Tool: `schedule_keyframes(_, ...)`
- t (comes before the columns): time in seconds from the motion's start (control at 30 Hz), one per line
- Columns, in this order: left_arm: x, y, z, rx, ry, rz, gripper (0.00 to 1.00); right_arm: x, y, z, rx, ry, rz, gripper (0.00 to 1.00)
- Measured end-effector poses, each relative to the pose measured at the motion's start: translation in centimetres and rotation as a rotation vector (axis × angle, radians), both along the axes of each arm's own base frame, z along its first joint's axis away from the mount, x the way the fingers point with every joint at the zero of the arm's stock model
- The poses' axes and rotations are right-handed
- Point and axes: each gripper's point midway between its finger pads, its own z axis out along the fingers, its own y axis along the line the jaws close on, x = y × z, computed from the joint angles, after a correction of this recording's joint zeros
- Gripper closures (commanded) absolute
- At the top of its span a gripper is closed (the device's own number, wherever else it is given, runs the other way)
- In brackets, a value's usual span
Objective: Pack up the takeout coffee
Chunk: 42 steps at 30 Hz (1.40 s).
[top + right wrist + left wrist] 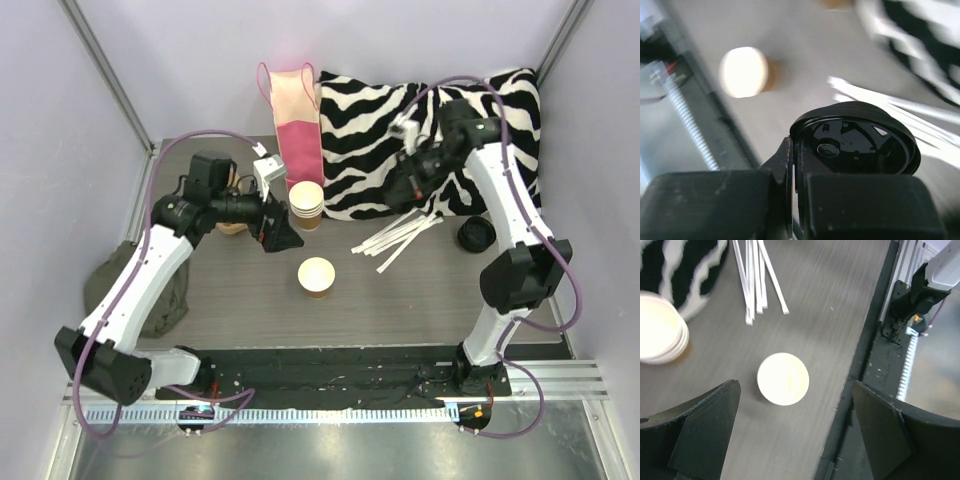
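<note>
A single kraft-brown cup (316, 277) stands upright and open in the middle of the table; it also shows in the left wrist view (783, 378) and, blurred, in the right wrist view (744, 71). A stack of kraft-brown cups (306, 203) stands by the pink and cream paper bag (295, 125); it also shows in the left wrist view (660, 330). My left gripper (275, 228) is open and empty, held above the table left of the stack, with its jaws wide apart (795, 435). My right gripper (400, 190) hovers over the zebra cushion, shut on a round black lid (860, 142).
A zebra-striped cushion (365, 120) fills the back right. White straws (395, 240) lie fanned on the table in front of it. Another black lid (474, 234) lies by the right arm. An olive cloth (130, 290) sits at the left edge.
</note>
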Motion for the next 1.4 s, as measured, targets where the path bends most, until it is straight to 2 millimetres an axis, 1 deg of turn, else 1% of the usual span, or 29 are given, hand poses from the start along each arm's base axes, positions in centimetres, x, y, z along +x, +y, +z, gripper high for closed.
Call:
schedule_keyframes(0.03,-0.3,0.1,0.8,-0.013,-0.057,-0.024,0.0,-2.1,2.7,0.6,0.035,0.003,0.083,0.99)
schedule_keyframes(0.1,-1.0,0.2,1.8,-0.021,-0.156,-0.073,0.0,-5.1,5.4,1.3,0.082,0.022,0.177,0.99)
schedule_keyframes(0.13,-1.4,0.1,2.1,-0.021,-0.208,-0.103,0.0,-6.4,6.2,1.6,0.105,0.037,0.208,0.99)
schedule_keyframes(0.2,-2.5,0.1,2.4,-0.014,-0.323,-0.186,0.0,-8.2,6.8,1.7,0.145,0.068,0.241,0.99)
schedule_keyframes(0.3,-4.5,-0.7,2.4,-0.004,-0.491,-0.327,0.0,-10.6,7.4,0.7,0.174,0.14,0.276,0.99)
schedule_keyframes(0.4,-6.9,-2.1,2.4,0.001,-0.631,-0.466,0.0,-13.6,8.9,-0.9,0.184,0.232,0.347,0.99)
schedule_keyframes(0.47,-8.2,-3.1,2.2,0.008,-0.703,-0.544,0.0,-15.5,9.9,-1.6,0.19,0.282,0.397,0.99)
schedule_keyframes(0.53,-8.9,-3.8,1.9,0.016,-0.757,-0.598,0.0,-16.8,10.6,-1.8,0.197,0.31,0.435,0.99)
schedule_keyframes(0.67,-9.9,-5.0,0.5,0.045,-0.82,-0.677,0.0,-17.6,11.3,-1.4,0.211,0.311,0.473,0.99)
schedule_keyframes(0.83,-9.8,-6.1,-1.5,0.086,-0.889,-0.718,0.01,-18.6,12.0,-1.4,0.205,0.305,0.519,0.99)
schedule_keyframes(0.93,-9.5,-6.7,-2.0,0.101,-0.934,-0.717,0.05,-19.2,12.4,-1.4,0.198,0.303,0.546,0.99)
schedule_keyframes(1.03,-9.2,-7.4,-1.9,0.104,-0.979,-0.712,0.1,-19.6,12.7,-1.3,0.196,0.301,0.562,0.99)
schedule_keyframes(1.07,-9.1,-7.6,-2.0,0.106,-0.991,-0.712,0.14,-19.7,12.8,-1.3,0.196,0.299,0.565,0.99)
schedule_keyframes(1.13,-9.0,-7.9,-2.1,0.109,-1.007,-0.715,0.18,-19.7,12.8,-1.2,0.197,0.295,0.568,0.99)
schedule_keyframes(1.17,-8.9,-8.0,-2.1,0.11,-1.019,-0.718,0.22,-19.7,12.9,-1.2,0.196,0.294,0.57,0.99)
schedule_keyframes(1.23,-8.9,-8.2,-2.4,0.117,-1.04,-0.732,0.28,-19.7,12.9,-1.1,0.196,0.29,0.573,0.99)
schedule_keyframes(1.3,-9.0,-8.4,-3.1,0.128,-1.052,-0.756,0.3,-19.8,13.0,-1.0,0.196,0.288,0.578,0.99)
schedule_keyframes(1.33,-9.0,-8.5,-3.4,0.135,-1.056,-0.766,0.33,-19.9,13.1,-1.0,0.196,0.287,0.582,0.99)
schedule_keyframes(1.4,-8.9,-8.6,-4.0,0.148,-1.06,-0.783,0.34,-20.1,13.2,-1.0,0.192,0.289,0.588,0.99)
